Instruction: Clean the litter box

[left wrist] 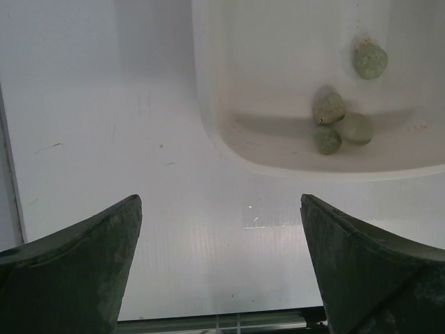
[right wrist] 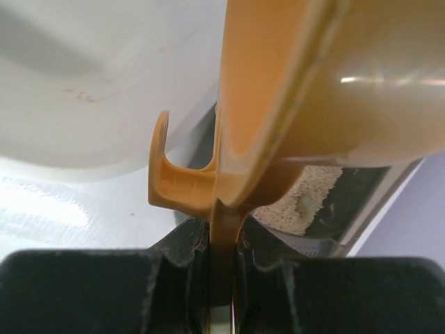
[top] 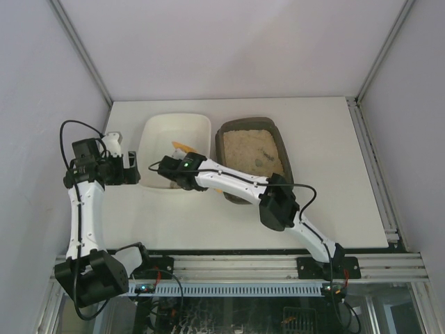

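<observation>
Litter box (top: 250, 122) sits far-centre on the desk (top: 327, 188), just beside the white tray (top: 148, 142) on its left. Right pincer (right wrist: 222, 261) is clamped tight on the handle of the orange scoop (right wrist: 278, 83), with the scoop over the tray. Left pincer (left wrist: 221, 264) is spread wide and holds nothing, hovering over bare desk by the tray's corner. Four greenish clumps (left wrist: 329, 108) lie in the tray. I see what looks like one darker lump (top: 259, 161) in the litter. My read: mostly done, at least one more pass needed.
</observation>
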Motion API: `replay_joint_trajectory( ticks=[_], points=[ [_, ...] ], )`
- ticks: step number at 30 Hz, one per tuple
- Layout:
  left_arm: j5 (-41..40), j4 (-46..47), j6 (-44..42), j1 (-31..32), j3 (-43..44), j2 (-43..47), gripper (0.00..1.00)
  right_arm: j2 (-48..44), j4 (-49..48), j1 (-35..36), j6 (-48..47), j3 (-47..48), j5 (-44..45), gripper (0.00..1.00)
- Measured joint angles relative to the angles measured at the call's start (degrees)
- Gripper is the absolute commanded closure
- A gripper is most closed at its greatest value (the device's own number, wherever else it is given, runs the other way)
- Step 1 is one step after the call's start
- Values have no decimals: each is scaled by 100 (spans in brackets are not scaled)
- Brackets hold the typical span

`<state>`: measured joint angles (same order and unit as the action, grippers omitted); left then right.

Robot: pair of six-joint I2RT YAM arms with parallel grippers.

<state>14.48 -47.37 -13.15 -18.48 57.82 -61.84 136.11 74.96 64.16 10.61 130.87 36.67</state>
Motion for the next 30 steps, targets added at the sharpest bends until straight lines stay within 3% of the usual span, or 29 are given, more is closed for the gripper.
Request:
replay_joint_trajectory(
  ticks=[8, 13, 16, 20, 24, 30],
  points=[
    [254, 2, 20, 9, -2, 0, 0, -184, -61, -26, 13, -81, 160, 100],
    [133, 81, 208, 490, -2, 2, 0, -1585, -341, -195, 341, -1204, -457, 100],
    [101, 188, 313, 881, 0, -44, 0, -2736, -4, -695, 962, -1993, -938, 100],
    [136, 236, 494, 1211, 101, -411, 0, -3436, 527, -1652, 1720, -2592, -1486, 100],
    [225, 295, 658, 1342, 133, -743, 0, -3322, 957, -2444, 2096, -3101, -2459, 100],
    [299, 358, 791, 1397, 133, -787, 0, -3042, 1095, -2997, 2225, -3346, -4022, 100]
  ],
)
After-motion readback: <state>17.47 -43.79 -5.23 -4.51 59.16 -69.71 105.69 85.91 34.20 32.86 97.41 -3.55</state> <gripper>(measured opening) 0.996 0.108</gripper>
